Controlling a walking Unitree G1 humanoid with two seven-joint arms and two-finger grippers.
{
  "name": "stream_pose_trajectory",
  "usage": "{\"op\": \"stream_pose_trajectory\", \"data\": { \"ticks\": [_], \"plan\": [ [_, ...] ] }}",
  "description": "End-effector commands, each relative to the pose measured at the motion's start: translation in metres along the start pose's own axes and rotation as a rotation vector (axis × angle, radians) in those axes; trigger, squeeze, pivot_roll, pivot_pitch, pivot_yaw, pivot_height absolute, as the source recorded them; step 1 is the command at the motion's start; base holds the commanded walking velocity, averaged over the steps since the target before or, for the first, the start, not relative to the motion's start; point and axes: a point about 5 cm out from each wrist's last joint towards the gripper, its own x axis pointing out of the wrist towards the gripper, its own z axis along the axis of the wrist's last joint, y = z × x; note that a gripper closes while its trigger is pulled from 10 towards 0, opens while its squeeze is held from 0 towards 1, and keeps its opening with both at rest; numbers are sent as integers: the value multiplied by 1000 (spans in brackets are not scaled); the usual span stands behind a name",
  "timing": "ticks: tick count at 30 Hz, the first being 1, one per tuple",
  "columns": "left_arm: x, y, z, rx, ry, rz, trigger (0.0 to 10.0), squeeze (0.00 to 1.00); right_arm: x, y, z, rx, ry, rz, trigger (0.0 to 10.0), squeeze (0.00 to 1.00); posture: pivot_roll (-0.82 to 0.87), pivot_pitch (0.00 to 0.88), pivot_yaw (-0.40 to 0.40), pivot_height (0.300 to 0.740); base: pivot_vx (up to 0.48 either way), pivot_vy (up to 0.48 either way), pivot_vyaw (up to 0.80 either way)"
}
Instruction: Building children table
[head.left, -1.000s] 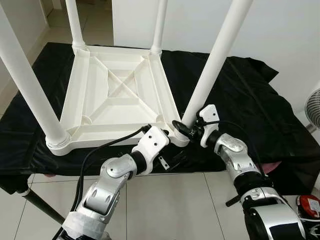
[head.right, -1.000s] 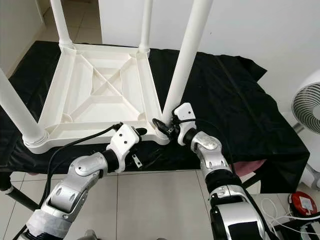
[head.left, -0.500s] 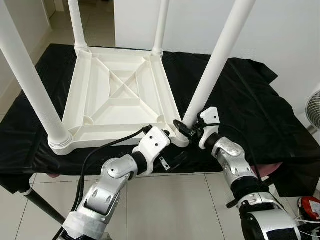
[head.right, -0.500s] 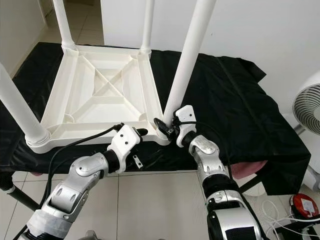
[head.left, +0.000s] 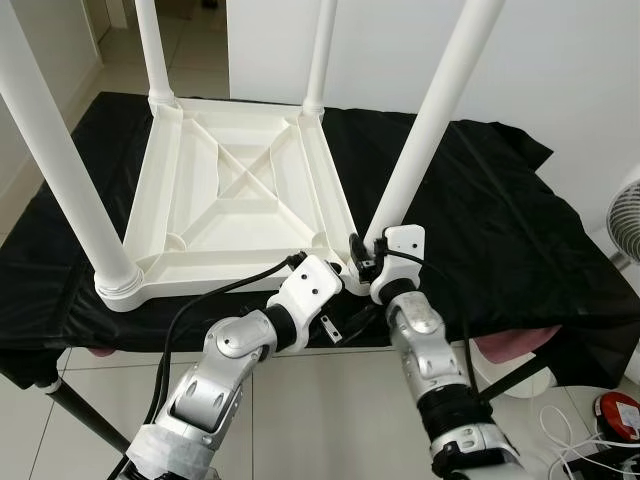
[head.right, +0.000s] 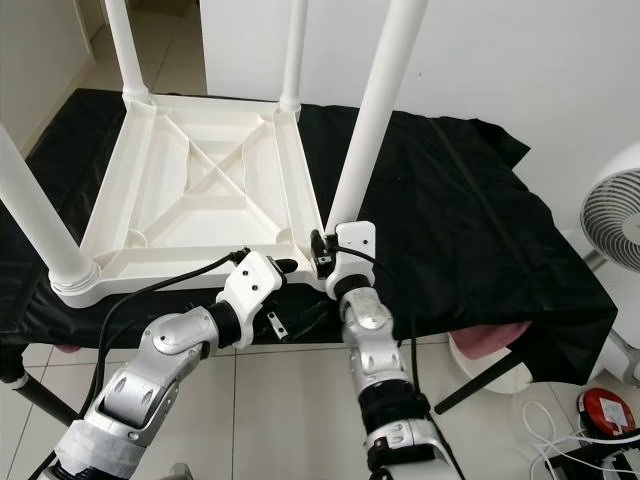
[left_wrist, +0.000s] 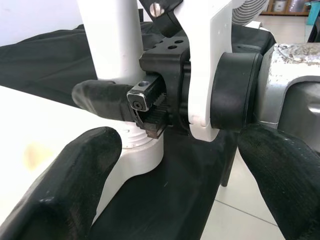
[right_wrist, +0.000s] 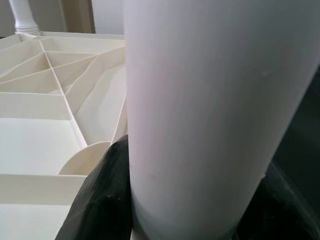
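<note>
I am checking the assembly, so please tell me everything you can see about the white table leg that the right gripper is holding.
The leg is a smooth white round tube, plastic by its look. It stands in the near right corner socket of the upturned white table top and leans slightly to the right as it rises out of frame. The right gripper has its jaws closed around its base, one black finger on each side. The left gripper waits just beside, jaws open, not touching it.

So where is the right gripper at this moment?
In the left eye view the right gripper clasps the base of the near-right table leg, at the upturned tabletop corner, beside the left gripper.
</note>
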Motion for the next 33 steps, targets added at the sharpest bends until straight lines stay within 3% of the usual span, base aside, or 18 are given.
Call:
{"op": "stream_pose_trajectory", "data": {
  "ticks": [1, 7, 8, 12, 13, 20, 24, 28, 29, 33],
  "plan": [
    [1, -2, -1, -1, 1, 28, 10000, 0, -7, -7, -19, -7, 95, -38, 10000, 0, 40, 1, -102, 740, 0, 0, 0],
    [1, -2, -1, -1, 1, 28, 10000, 0, -7, -7, -19, -7, 95, -38, 10000, 0, 40, 1, -102, 740, 0, 0, 0],
    [0, -2, -1, -2, 2, 26, 10000, 0, -10, 4, -18, 20, 91, -29, 10000, 0, 45, 5, -101, 740, 0, 0, 0],
    [0, -2, -1, -2, 4, 26, 10000, 0, -10, 8, -15, 32, 82, 8, 10000, 47, 45, 6, -102, 740, 0, 0, 0],
    [-1, -2, -1, -3, 4, 26, 10000, 0, -10, 8, -14, 38, 77, 13, 10000, 1000, 44, 5, -102, 740, 0, 0, 0],
    [0, -2, 0, -5, 2, 30, 10000, 0, -11, 6, -9, 36, 56, 53, 10000, 1000, 42, 13, -105, 740, 0, 0, 0],
    [0, -1, 0, -6, 1, 36, 10000, 0, -10, -7, -1, -41, 26, 219, 10000, 1000, 41, 17, -105, 740, 0, 0, 0],
    [1, 0, 0, -6, 1, 39, 10000, 0, -9, -16, 3, -95, 24, 306, 10000, 1000, 40, 18, -102, 740, 0, 0, 0],
    [1, 1, 0, -5, 0, 41, 10000, 0, -9, -20, 5, -128, 23, 377, 10000, 0, 39, 17, -101, 740, 0, 0, 0],
    [1, 3, 1, -4, 0, 45, 10000, 0, -9, -28, 8, -177, 23, 499, 10000, 0, 40, 16, -99, 740, 0, 0, 0]
  ]
}}
